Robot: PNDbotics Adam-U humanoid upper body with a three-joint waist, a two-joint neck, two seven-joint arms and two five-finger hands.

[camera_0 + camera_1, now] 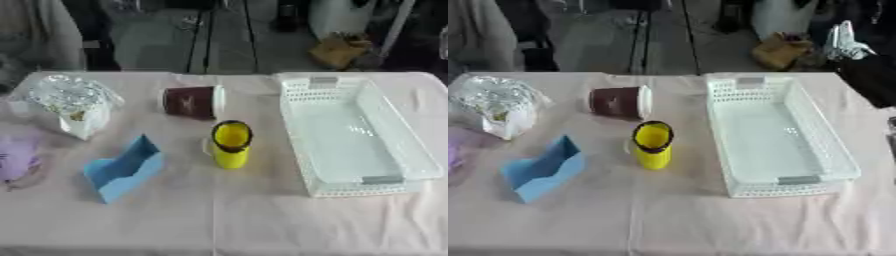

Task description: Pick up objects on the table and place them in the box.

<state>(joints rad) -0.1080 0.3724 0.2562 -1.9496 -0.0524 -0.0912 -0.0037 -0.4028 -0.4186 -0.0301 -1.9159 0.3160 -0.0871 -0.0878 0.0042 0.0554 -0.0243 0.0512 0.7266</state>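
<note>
A white perforated plastic box point(297, 137) stands empty on the right half of the table. Left of it a yellow mug point(231, 145) with a dark rim stands upright. Behind the mug a dark red paper cup point(191, 102) lies on its side, mouth toward the box. A light blue open carton point(124, 170) lies at the front left. A crumpled clear plastic bag point(70, 102) sits at the back left. A purple thing point(17, 157) lies at the left edge. The right hand shows at the right edge of the right eye's view.
A pale pink cloth point(227, 220) covers the table, with bare cloth along the front. Beyond the far edge are a floor, a brown bag point(780, 50) and dark shapes. A dark sliver point(892, 131) shows at the right edge.
</note>
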